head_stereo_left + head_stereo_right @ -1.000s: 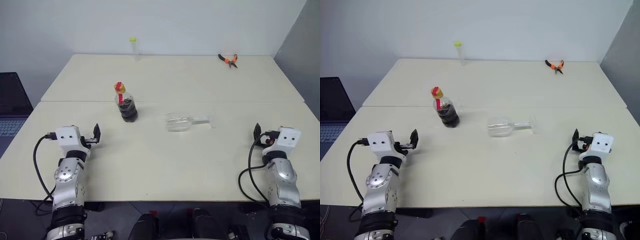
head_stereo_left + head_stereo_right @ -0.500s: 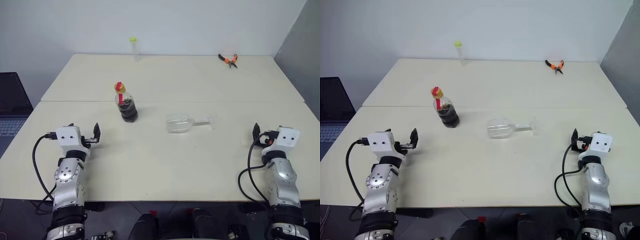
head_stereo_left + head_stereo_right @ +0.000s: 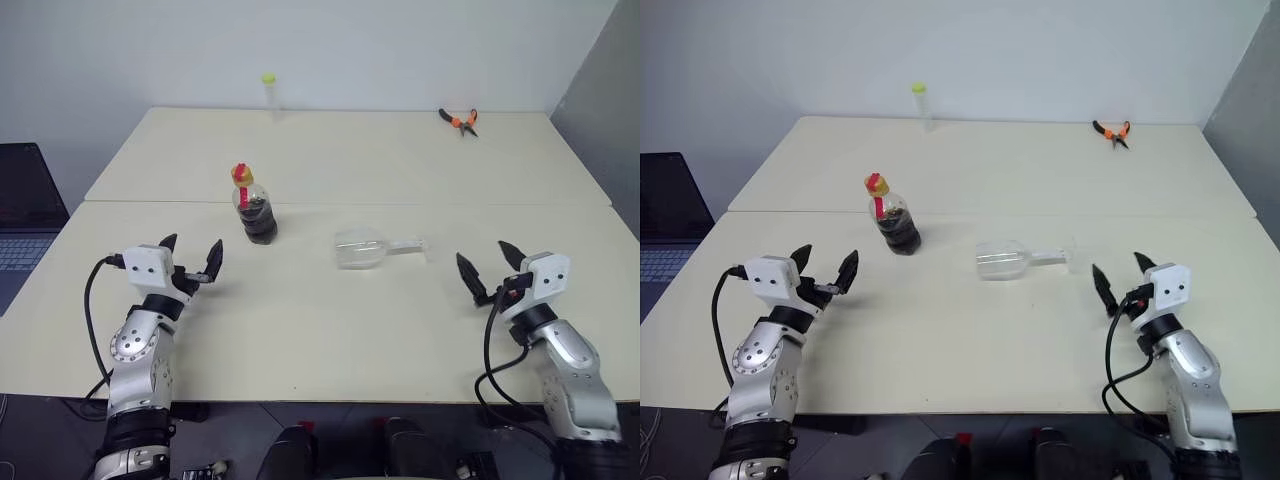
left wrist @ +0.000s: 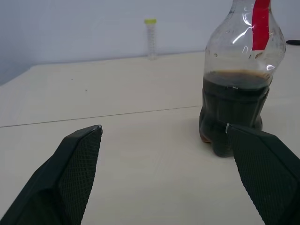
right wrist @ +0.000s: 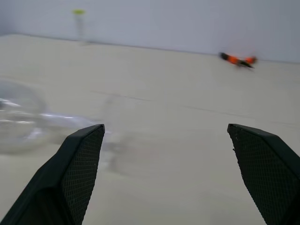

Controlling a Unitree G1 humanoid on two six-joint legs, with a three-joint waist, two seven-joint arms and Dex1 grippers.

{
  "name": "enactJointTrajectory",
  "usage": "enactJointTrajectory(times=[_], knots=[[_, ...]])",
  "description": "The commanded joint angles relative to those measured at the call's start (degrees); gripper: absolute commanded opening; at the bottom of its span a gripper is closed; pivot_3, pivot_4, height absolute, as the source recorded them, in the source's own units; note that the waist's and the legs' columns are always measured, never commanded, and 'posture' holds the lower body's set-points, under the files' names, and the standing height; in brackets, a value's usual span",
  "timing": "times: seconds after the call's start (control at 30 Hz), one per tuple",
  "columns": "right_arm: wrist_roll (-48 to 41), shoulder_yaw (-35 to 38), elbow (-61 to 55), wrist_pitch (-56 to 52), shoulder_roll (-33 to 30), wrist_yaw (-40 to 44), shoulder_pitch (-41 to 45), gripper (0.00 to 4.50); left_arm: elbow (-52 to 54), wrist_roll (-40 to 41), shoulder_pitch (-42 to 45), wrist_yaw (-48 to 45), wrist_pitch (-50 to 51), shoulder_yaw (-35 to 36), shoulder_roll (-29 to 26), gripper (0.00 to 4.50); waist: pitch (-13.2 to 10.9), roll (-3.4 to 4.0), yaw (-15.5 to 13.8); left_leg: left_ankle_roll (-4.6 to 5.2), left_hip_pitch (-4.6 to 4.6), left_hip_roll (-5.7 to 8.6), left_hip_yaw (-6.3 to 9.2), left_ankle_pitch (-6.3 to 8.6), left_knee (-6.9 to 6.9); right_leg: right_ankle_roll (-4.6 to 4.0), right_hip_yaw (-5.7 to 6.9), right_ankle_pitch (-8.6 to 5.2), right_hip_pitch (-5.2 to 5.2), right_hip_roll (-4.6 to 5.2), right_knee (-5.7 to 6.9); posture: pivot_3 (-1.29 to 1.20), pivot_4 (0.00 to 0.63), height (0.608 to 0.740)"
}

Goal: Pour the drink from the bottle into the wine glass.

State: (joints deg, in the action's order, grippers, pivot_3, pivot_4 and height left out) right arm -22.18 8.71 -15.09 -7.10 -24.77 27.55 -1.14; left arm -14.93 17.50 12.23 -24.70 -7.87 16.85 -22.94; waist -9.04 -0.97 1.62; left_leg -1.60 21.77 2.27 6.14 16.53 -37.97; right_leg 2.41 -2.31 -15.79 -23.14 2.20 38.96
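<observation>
Lying on its side on the worktop (image 3: pixel 330 330), the wine glass (image 3: pixel 372 247) points its foot at my right gripper (image 3: pixel 488 270), the nearer one, bowl toward the upright bottle (image 3: pixel 253 205); both grippers' fingers gape, empty.

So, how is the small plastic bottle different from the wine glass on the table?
The small clear plastic bottle stands upright; the clear stemmed wine glass lies on its side. The bottle holds dark brown drink and has a yellow cap and red label; the wine glass is empty and colourless. Both are transparent and rest untouched on the cream table.
</observation>
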Motion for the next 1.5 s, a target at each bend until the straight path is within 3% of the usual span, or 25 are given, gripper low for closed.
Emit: enactJointTrajectory(times=[0.03, 0.3, 1.5], knots=[[-7.3, -0.6, -10.7, -8.1, -3.3, 3.6, 0.0, 4.5, 2.9, -0.4, 2.6, -1.3, 2.3, -1.7, -1.0, 4.48, 0.0, 0.0, 0.0, 0.0, 0.01, 0.0, 0.01, 0.0, 0.0, 0.0, 0.0, 0.0, 0.01, 0.0, -0.01, 0.0, 0.15, 0.74], [-19.0, -2.5, -21.8, -22.4, -9.1, 6.6, 1.7, 4.5, -0.5, -1.3, 8.2, -4.2, 5.5, -4.9, -1.0, 4.48, 0.0, -0.03, -0.1, 0.0, 0.02, 0.01, 0.05, 0.0, 0.0, 0.0, 0.04, 0.0, 0.0, 0.0, -0.02, 0.0, 0.15, 0.74], [-16.2, -5.8, -20.9, -23.1, -8.6, 9.5, 6.4, 4.5, -37.1, -7.7, 31.6, -4.4, -7.9, -7.6, 2.6, 4.48, -0.1, -0.17, -0.1, -0.01, 0.07, 0.07, 0.06, -0.01, -0.04, 0.02, 0.09, 0.0, -0.03, -0.02, -0.01, 0.0, 0.15, 0.74]])
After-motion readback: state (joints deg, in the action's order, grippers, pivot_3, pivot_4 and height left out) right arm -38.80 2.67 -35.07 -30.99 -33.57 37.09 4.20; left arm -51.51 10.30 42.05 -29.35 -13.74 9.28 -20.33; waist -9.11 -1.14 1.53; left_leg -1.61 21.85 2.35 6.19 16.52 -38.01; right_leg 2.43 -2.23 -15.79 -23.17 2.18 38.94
